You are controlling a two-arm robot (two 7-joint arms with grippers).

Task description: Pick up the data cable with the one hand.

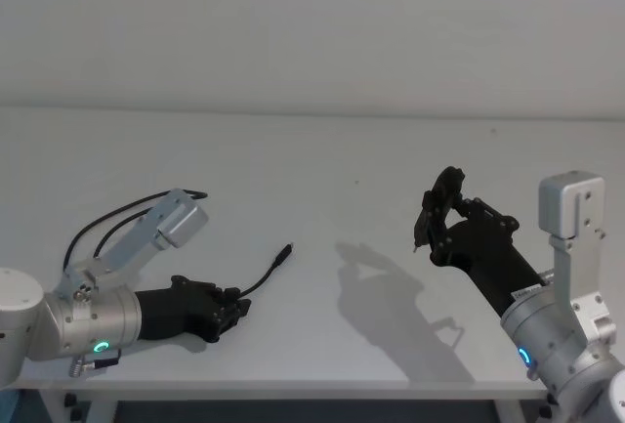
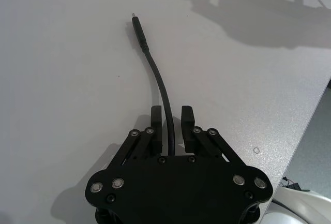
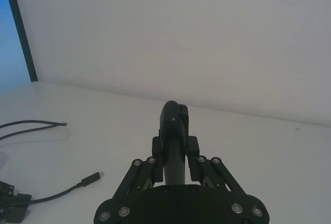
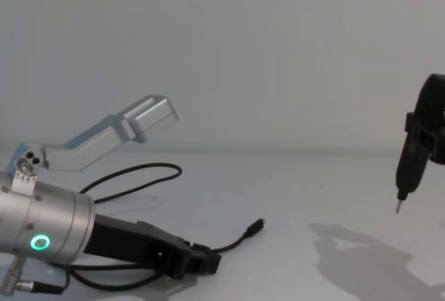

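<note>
Left gripper (image 2: 171,120) is low at the white table (image 1: 322,149), and from the head camera the left arm (image 1: 93,320) covers the middle run of the data cable (image 2: 158,76), so the loop behind the arm can't be followed through. The left wrist camera fills that in: the thin black cable runs straight between the two fingers (image 2: 156,114) with a sliver of table showing either side. They are parted narrowly, straddling it, not pinching.

One slim plug (image 2: 138,30) lies on the table ahead of the fingertips. The far end, back behind the arm, is too small to read.

Over on the right, the right gripper (image 3: 175,144) hangs above the table, fingers pressed onto a black pen-like tool (image 4: 407,165) with a small metal tip. The chest view's edge cuts off the gripper's body.
</note>
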